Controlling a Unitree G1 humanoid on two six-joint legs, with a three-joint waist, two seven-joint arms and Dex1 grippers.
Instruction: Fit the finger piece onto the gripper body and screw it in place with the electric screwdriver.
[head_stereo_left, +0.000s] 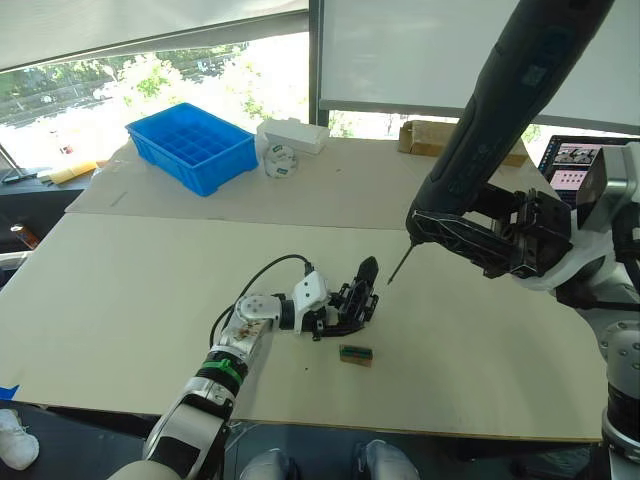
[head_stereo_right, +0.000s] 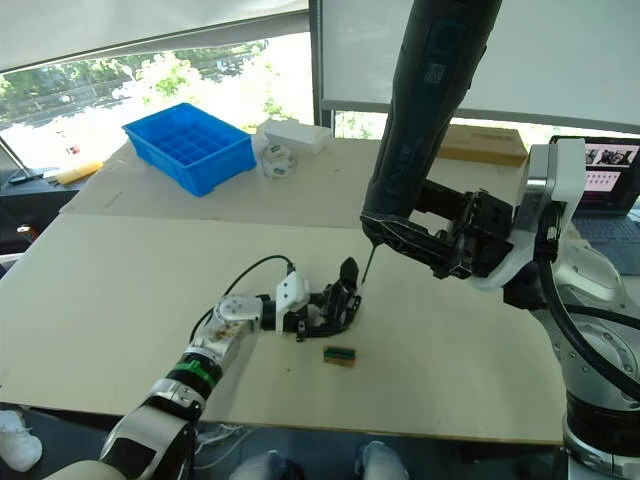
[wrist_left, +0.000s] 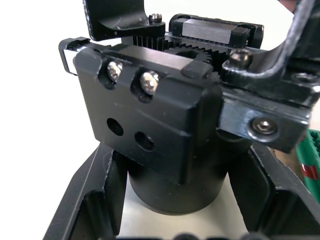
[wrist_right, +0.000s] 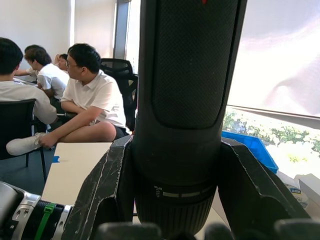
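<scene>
On the pale, matte worktop (head_stereo_left: 120, 300), nearest the robot, lies a small green-brown block (head_stereo_left: 355, 354), rectangular with a darker top. Just beyond it the left end effector (head_stereo_left: 350, 305) is clamped on the gripper body (head_stereo_left: 352, 300), a black, blocky machined part resting on the worktop with one pointed finger standing up from it. In the left wrist view the gripper body (wrist_left: 150, 125) shows a smooth matte face with two bright round-headed screws seated in it, two bare round holes below them, a toothed rack and gear along its upper edge, and a rounded cylindrical base; the left fingers (wrist_left: 85, 210) sit against its two sides.

To the right and above, the right end effector (head_stereo_left: 500, 245) is clenched around the electric screwdriver (head_stereo_left: 500, 110), a thick black cylinder held steeply tilted, its thin metal bit (head_stereo_left: 399, 264) pointing down toward the gripper body, its tip just beside the upright finger but not clearly touching. In the right wrist view the screwdriver's barrel (wrist_right: 185, 75) has a fine dimpled grip texture and a ring of small pale markings too small to read.

Farther back stand a glossy blue plastic tray (head_stereo_left: 195, 145) divided into square compartments, a white box (head_stereo_left: 293, 134), a small round roll (head_stereo_left: 280, 162) and a brown cardboard box (head_stereo_left: 430, 138).
</scene>
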